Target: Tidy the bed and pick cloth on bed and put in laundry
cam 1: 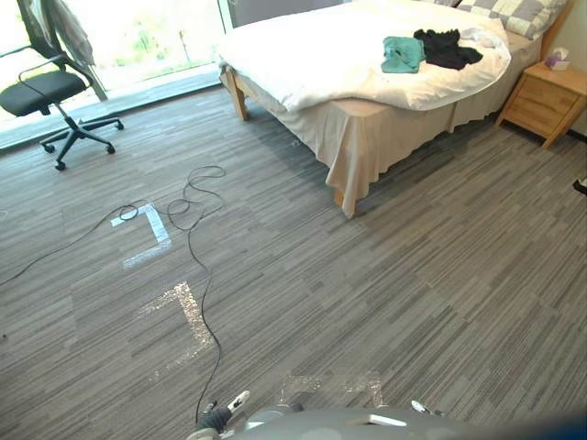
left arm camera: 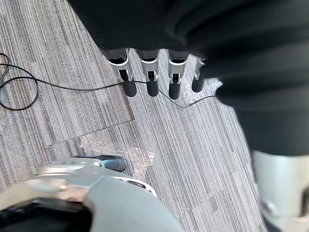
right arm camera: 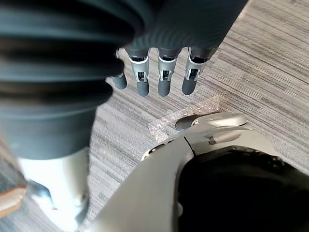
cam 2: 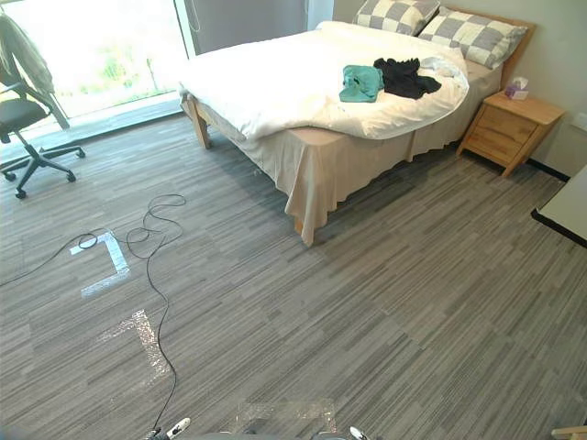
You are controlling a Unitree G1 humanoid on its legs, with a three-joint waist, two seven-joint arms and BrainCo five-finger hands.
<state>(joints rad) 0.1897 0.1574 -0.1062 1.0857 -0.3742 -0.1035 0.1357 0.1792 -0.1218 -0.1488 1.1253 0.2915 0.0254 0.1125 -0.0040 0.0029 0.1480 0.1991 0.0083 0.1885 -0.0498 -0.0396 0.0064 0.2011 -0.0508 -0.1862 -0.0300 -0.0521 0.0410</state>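
Nothing done yet: teal cloth (cam 1: pixel 402 53) and black cloth (cam 1: pixel 447 48) lie touching near the bed's (cam 1: pixel 312 64) head end (well apart from both hands), left hand (left arm camera: pixel 150 79) and right hand (right arm camera: pixel 164 79) fingers released, empty.

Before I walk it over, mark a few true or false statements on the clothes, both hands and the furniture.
1. A teal cloth and a black cloth lie side by side on the bed. True.
2. The left hand holds the teal cloth. False: its fingers hang straight above the floor and hold nothing.
3. The right hand is open. True.
4. The nightstand stands at the foot of the bed. False: it stands at the head end, beside the pillows.
5. A chair stands near the window. True.
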